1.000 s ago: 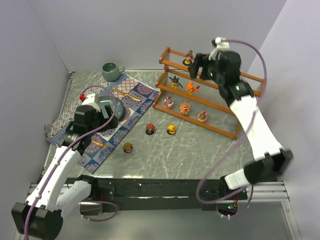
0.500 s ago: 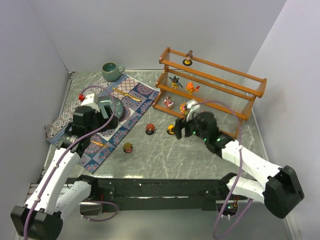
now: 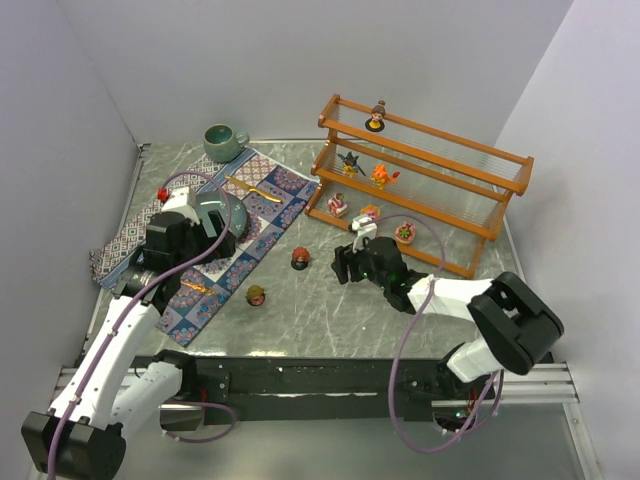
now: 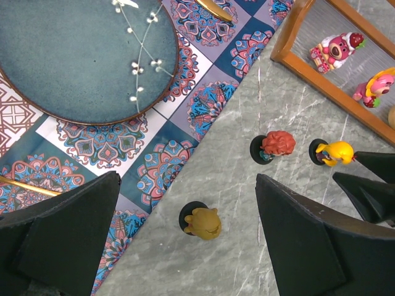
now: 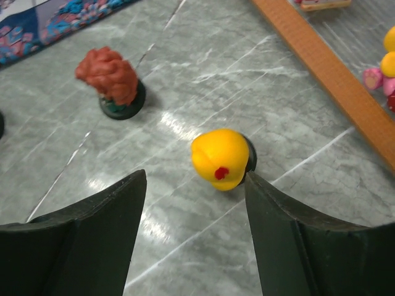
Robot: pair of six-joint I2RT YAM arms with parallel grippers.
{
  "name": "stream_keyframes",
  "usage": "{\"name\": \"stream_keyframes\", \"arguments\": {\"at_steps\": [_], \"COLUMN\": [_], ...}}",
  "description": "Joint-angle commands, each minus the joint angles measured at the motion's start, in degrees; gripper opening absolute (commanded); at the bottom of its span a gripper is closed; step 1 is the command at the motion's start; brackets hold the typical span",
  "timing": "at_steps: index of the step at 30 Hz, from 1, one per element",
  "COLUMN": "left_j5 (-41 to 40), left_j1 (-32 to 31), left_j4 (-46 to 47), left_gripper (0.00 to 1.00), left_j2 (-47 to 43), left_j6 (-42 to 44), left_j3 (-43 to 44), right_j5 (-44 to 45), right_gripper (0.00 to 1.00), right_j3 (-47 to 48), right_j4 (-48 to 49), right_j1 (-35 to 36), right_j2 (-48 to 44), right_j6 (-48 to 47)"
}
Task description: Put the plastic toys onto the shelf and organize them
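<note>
The wooden shelf point(image 3: 430, 175) stands at the back right and holds several toys: a brown-haired one point(image 3: 377, 116) on the top tier, a dark spiky one point(image 3: 349, 160) and an orange one point(image 3: 380, 175) on the middle, and pink ones point(image 3: 338, 206) on the bottom. A red-haired toy point(image 3: 299, 258) and an ochre toy point(image 3: 256, 295) stand on the table. My right gripper point(image 3: 345, 264) is open, low over the table. The yellow toy point(image 5: 222, 158) lies just ahead of its right fingertip, between the open jaws point(image 5: 194, 179). My left gripper point(image 4: 186, 179) is open and empty, high above the ochre toy point(image 4: 202, 222).
A patterned cloth mat point(image 3: 262, 205) lies at the left with a blue plate point(image 3: 212, 212) and gold cutlery point(image 3: 245, 184) on it. A green mug point(image 3: 222, 141) stands at the back left. The shelf's bottom rail point(image 5: 327, 74) runs close behind the yellow toy.
My right arm has swung from the shelf's top tier down to the table and now sits low at the yellow toy. The left arm has not moved.
</note>
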Motion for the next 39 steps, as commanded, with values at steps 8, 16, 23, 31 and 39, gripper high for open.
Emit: {"name": "stream_keyframes", "arguments": {"at_steps": [8, 16, 23, 31, 39], "left_j5": [0.71, 0.79, 0.71, 0.71, 0.71], "left_j1": [0.32, 0.41, 0.40, 0.32, 0.32], "left_j4": [1.18, 1.10, 1.10, 1.10, 1.19], "left_gripper": [0.97, 0.97, 0.97, 0.97, 0.97], "left_j2": [-0.37, 0.16, 0.16, -0.28, -0.63], "left_j6": [1.42, 1.51, 1.51, 1.51, 1.51], "left_j3": [0.12, 0.21, 0.21, 0.12, 0.03], "right_j5": [4.74, 5.88, 6.14, 6.49, 5.79], "right_gripper": [0.65, 0.53, 0.34, 0.22, 0.21], "right_j3": [4.38, 4.82, 4.65, 5.79, 8.86], "right_j4": [7.28, 6.49, 5.53, 0.79, -8.44], "right_j1": [0.30, 0.30, 0.48, 2.14, 2.59], "right_j2": [6.62, 7.77, 6.80, 2.41, -5.94], "right_j6": [-0.06, -0.93, -1.73, -3.22, -4.27]}}
